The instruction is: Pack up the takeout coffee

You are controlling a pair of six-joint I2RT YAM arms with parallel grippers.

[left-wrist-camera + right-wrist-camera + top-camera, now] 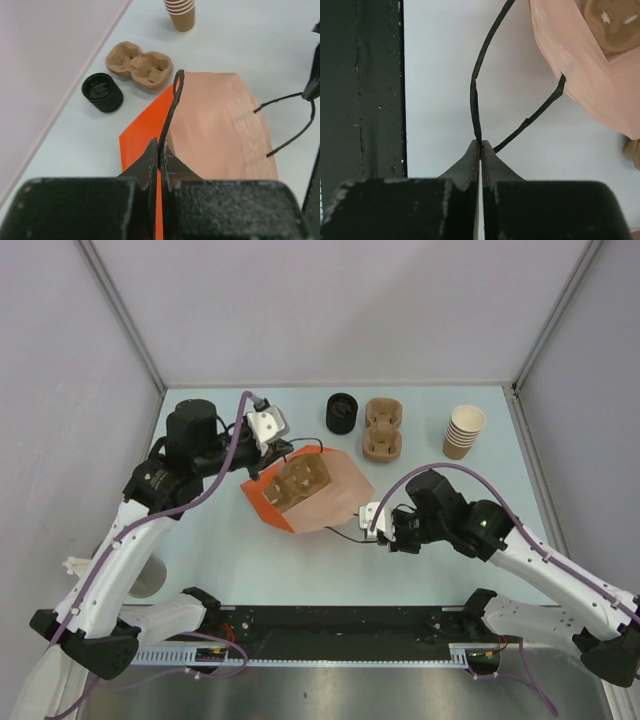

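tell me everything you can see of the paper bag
The paper bag has a pale pink face and an orange side, with thin black cord handles. It hangs tilted above the table, mouth held open: the left hand is shut on the far handle, the right hand on the near handle. A brown moulded carrier shows inside.

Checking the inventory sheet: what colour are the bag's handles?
Black. The handles show clearest in the right wrist view.

Bright, even light; wrist views blur up close.
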